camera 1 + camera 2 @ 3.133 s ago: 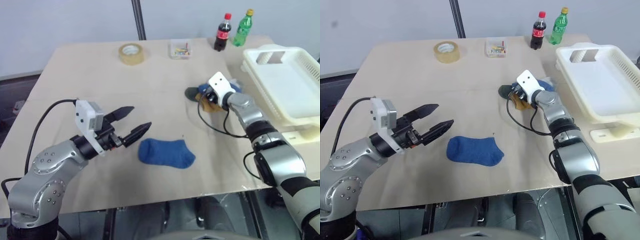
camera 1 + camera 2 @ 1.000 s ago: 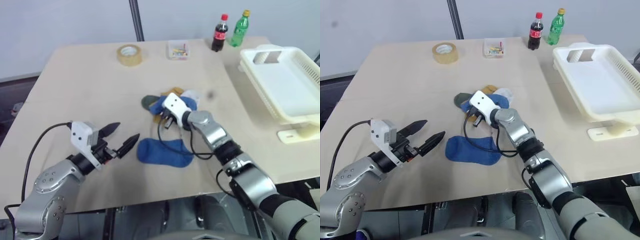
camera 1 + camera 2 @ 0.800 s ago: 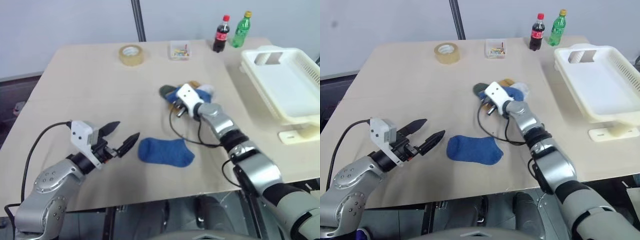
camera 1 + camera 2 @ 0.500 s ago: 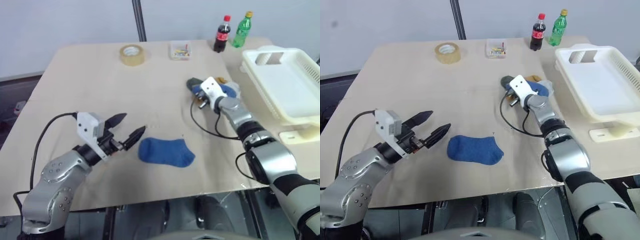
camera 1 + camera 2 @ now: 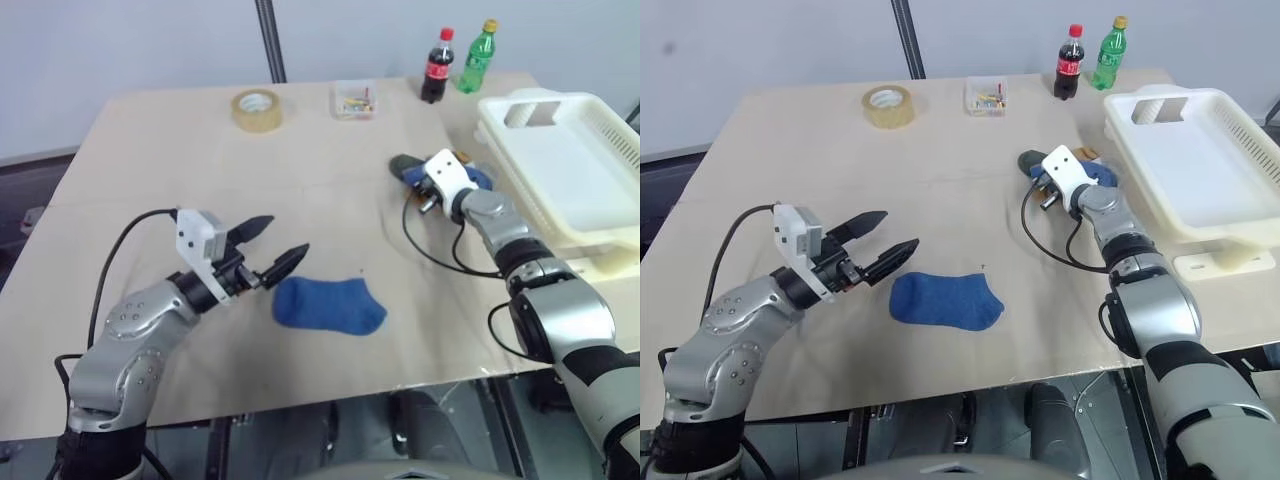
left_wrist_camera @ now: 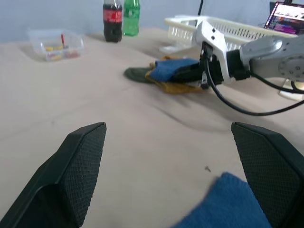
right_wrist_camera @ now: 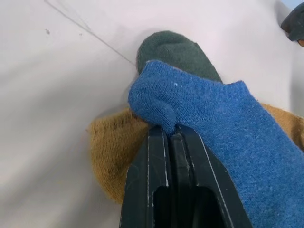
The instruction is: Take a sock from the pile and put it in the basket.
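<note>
My right pincer [image 7: 172, 135] is clamped on a fold of the sock [image 7: 223, 128] atop the pile [image 5: 1065, 172], near the basket [image 5: 1200, 160], while my left pincer [image 5: 885, 243] gapes over bare worktop [image 5: 830, 170].

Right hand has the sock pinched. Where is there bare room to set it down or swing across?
The basket floor is bare. Tabletop is free between the tape roll and the left hand, and between the lone blue sock and the pile. It is crowded where the right hand grips the sock on the pile, close beside the basket, and by the bottles.
</note>
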Tool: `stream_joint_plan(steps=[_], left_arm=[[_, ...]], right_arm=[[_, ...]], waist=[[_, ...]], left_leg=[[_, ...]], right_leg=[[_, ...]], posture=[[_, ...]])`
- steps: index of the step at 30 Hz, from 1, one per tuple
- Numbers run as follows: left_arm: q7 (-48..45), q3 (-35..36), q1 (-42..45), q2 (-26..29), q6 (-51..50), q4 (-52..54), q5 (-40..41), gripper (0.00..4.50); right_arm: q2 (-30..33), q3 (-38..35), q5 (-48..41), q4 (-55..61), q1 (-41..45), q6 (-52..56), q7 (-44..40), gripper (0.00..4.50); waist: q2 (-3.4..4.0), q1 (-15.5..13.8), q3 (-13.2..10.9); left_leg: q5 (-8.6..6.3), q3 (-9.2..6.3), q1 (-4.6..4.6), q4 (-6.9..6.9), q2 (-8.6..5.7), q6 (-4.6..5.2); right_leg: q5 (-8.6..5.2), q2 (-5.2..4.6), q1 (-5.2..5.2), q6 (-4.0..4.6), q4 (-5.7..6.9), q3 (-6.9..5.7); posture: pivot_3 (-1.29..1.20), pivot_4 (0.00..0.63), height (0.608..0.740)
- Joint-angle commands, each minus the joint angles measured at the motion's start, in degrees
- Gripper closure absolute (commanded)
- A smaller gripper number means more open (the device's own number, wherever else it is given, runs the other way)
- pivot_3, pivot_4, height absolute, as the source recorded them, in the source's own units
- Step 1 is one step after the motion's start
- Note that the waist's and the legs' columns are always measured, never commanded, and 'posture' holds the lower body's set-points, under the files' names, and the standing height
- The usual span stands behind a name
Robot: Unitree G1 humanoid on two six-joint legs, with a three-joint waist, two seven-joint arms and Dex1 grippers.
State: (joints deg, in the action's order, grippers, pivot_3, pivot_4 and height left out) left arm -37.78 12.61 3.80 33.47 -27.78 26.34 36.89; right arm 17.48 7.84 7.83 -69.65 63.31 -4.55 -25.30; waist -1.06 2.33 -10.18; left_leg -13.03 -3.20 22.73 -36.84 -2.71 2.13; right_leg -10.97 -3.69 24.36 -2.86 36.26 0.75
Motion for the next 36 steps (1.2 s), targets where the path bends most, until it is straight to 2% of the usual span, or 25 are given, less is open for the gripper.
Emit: stream_joint_plan(steps=[1, 17, 36], left_arm=[[-1.90, -1.01, 1.12, 0.77, 2.00, -0.88, -1.46, 0.00], [-6.91, -0.60, 2.05, 1.24, 4.36, -3.67, -1.31, 0.00], [-9.25, -0.33, 4.01, 1.18, 4.60, -4.26, -0.13, 0.00]], right_arm=[[0.62, -1.88, -0.93, 2.79, 0.49, -1.07, 0.12, 4.44], [1.01, -3.02, -1.09, 7.86, 0.57, -0.63, -0.49, 4.44], [1.08, -3.87, -1.13, 6.57, 1.82, -1.80, 1.01, 4.44]], waist=[[0.00, 0.01, 0.00], [0.07, 0.02, -0.05], [0.08, 0.02, -0.05]], left_leg=[[0.00, 0.00, 0.00, 0.00, 0.00, 0.00], [0.00, 0.07, 0.08, 0.04, 0.01, 0.00], [0.00, 0.09, 0.08, 0.05, 0.01, 0.00]], right_leg=[[0.00, 0.00, 0.00, 0.00, -0.01, 0.01], [0.01, -0.01, 0.11, 0.00, -0.01, 0.08], [0.01, -0.01, 0.13, 0.00, 0.00, 0.10]], posture=[[0.00, 0.150, 0.740], [0.00, 0.150, 0.740], [0.00, 0.150, 0.740]])
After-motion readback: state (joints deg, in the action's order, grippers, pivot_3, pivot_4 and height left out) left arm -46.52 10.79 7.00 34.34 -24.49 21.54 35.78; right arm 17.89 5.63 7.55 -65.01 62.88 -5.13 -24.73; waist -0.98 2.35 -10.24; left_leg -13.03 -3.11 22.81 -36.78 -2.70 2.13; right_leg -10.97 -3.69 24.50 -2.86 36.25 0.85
